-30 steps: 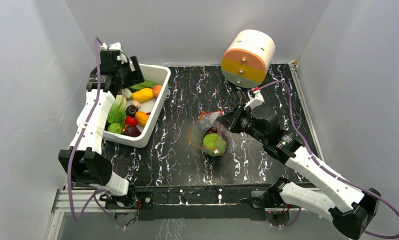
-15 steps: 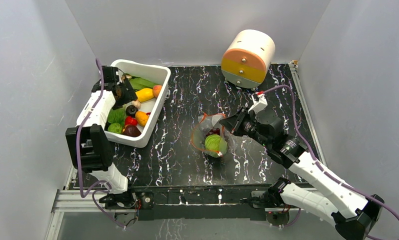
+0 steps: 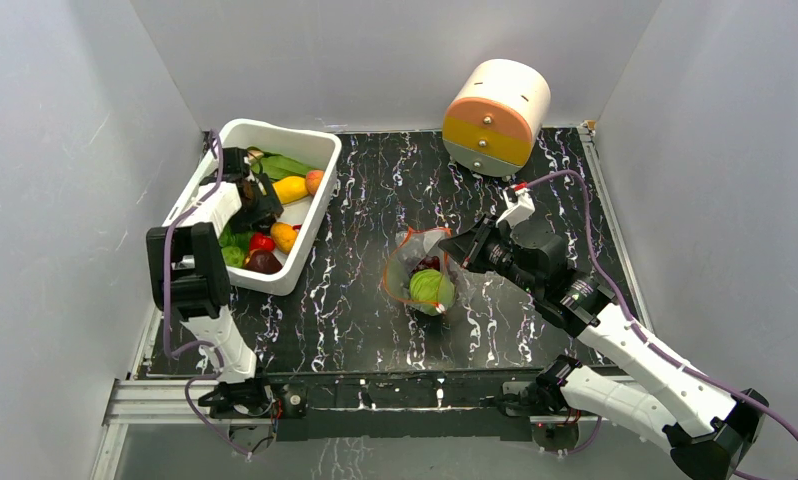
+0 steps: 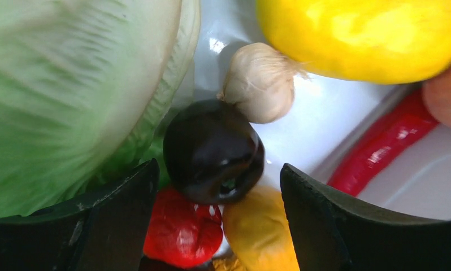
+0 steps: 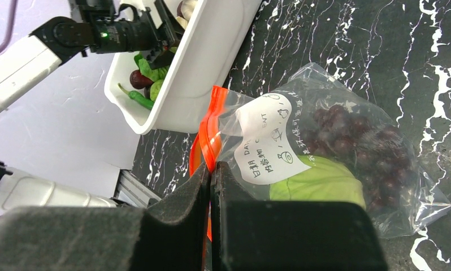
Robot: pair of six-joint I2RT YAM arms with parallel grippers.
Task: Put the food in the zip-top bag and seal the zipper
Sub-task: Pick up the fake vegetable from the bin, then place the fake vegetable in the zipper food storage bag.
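The clear zip-top bag (image 3: 422, 272) lies mid-table holding the green cabbage (image 3: 430, 288) and purple grapes (image 3: 426, 262); both also show in the right wrist view, the cabbage (image 5: 319, 183) and the grapes (image 5: 353, 141). My right gripper (image 5: 212, 169) is shut on the orange-red zipper strip (image 5: 212, 130) at the bag's mouth. My left gripper (image 4: 219, 169) is open, low inside the white bin (image 3: 310, 225), with its fingers either side of the dark round fruit (image 4: 213, 151). The yellow oval fruit (image 4: 359, 34) lies just beyond.
The bin also holds a pale lettuce (image 4: 70, 84), a garlic bulb (image 4: 260, 82), a red pepper (image 4: 183, 231), an orange-yellow piece (image 4: 260, 231) and a red chilli (image 4: 381, 147). A round orange-and-yellow drawer unit (image 3: 495, 115) stands at the back. Grey walls close in on both sides.
My left gripper has come down from the bin's back left corner into its middle, over the dark fruit. My right gripper stayed in place, still holding the bag's mouth.
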